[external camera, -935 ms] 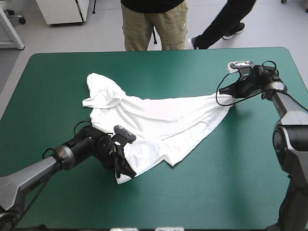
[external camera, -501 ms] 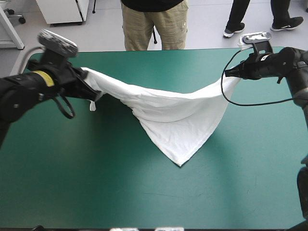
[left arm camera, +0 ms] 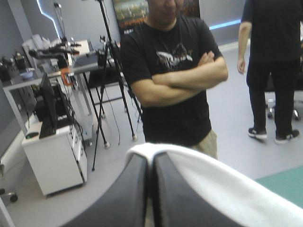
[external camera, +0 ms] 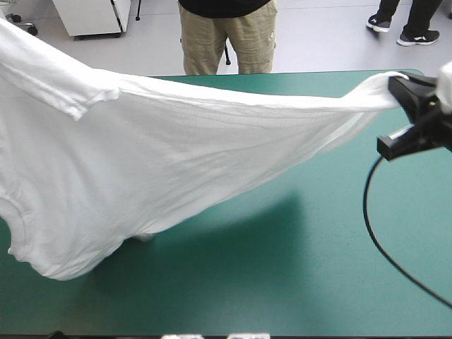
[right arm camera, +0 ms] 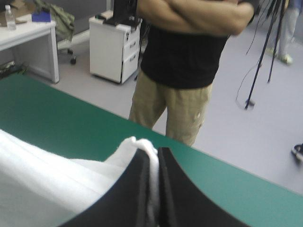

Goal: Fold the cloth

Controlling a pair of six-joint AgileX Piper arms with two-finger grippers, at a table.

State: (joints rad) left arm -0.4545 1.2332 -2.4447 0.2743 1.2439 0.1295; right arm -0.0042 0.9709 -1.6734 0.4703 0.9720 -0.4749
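- The white T-shirt (external camera: 176, 155) is held up over the teal-green table (external camera: 318, 275), stretched between both grippers.
- The left gripper (left arm camera: 150, 158) is squeezed tight on one white edge.
- The right gripper (right arm camera: 154, 153) is pinched on the other end, above the table's far right part.
- The T-shirt's low part is hung over the near left side.

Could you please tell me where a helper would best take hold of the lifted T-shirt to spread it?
Probably take the T-shirt by its drooping lower edge at the left of the table, from the near side. Its top runs taut between the left gripper and right gripper, both shut on it, so only that hanging edge is free.
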